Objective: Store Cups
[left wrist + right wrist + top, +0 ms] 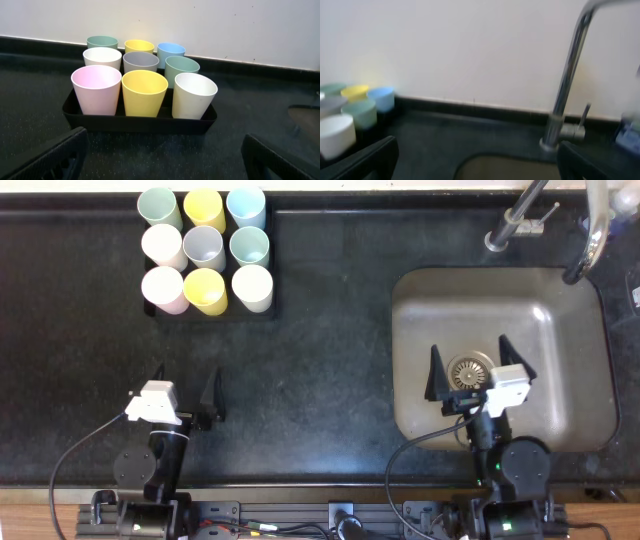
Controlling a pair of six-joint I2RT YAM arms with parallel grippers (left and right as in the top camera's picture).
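Observation:
Several plastic cups stand upright in a black tray (268, 312) at the back left of the counter: pink (163, 290), yellow (206, 291), white (252, 287), grey (204, 246) and blue (246, 207) among them. In the left wrist view the tray (140, 122) is straight ahead with the pink cup (97, 90), yellow cup (144, 92) and white cup (194, 95) in its near row. My left gripper (186, 390) rests open near the front of the counter, well short of the tray. My right gripper (482, 369) is open above the sink (560, 290), holding nothing.
A chrome faucet (522, 210) stands behind the sink, seen too in the right wrist view as a tall faucet (567, 80). The drain (470, 370) lies under the right gripper. Dark counter (330, 360) stretches between tray and sink.

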